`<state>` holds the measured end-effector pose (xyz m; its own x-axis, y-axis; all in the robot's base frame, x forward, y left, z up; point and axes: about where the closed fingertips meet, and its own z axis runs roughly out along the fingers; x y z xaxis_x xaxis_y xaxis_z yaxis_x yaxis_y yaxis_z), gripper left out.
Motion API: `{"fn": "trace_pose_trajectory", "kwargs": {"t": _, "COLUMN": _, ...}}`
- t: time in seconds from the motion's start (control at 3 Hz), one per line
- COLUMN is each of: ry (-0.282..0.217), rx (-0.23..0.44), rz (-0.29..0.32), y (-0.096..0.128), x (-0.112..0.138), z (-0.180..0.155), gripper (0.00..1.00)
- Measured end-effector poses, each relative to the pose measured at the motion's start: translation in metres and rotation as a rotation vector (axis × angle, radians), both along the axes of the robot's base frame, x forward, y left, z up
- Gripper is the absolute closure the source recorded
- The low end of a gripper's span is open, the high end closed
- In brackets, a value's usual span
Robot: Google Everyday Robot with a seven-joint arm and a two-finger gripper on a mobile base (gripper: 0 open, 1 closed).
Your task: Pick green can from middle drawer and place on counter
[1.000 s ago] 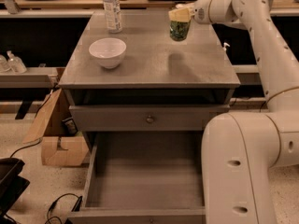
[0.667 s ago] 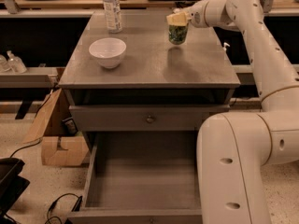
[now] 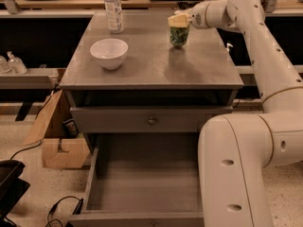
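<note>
Fingers (image 3: 174, 21) of the gripper (image 3: 179, 26) are opening around the green can's top; it is just beneath them, at the counter (image 3: 151, 66) (touching the slab or not, I cannot tell). Make sure it is seated, then finish parting the 2 fingers and rise straight up.

The smooth plastic tool (image 3: 179, 21), at the counter's (image 3: 142, 65) far right, is releasing the green can (image 3: 179, 36); the grey wooden counter is showing slight gloss.
</note>
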<state>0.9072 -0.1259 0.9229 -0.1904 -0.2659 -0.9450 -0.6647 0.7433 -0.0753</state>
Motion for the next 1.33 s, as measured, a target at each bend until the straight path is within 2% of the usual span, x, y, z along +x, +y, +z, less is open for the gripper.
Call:
{"fn": "trace_pose_trajectory", "kwargs": {"t": 0.67, "ry": 0.007, "rx": 0.001, "rz": 0.007, "y": 0.0065, "x": 0.0018, "z": -0.0053, "gripper": 0.16}}
{"fn": "trace_pose_trajectory", "kwargs": {"t": 1.0, "ry": 0.010, "rx": 0.001, "rz": 0.011, "y": 0.0094, "x": 0.0026, "z": -0.0078, "gripper": 0.00}}
{"fn": "trace_pose_trajectory", "kwargs": {"t": 1.33, "ry": 0.010, "rx": 0.001, "rz": 0.011, "y": 0.0095, "x": 0.0026, "z": -0.0078, "gripper": 0.00}}
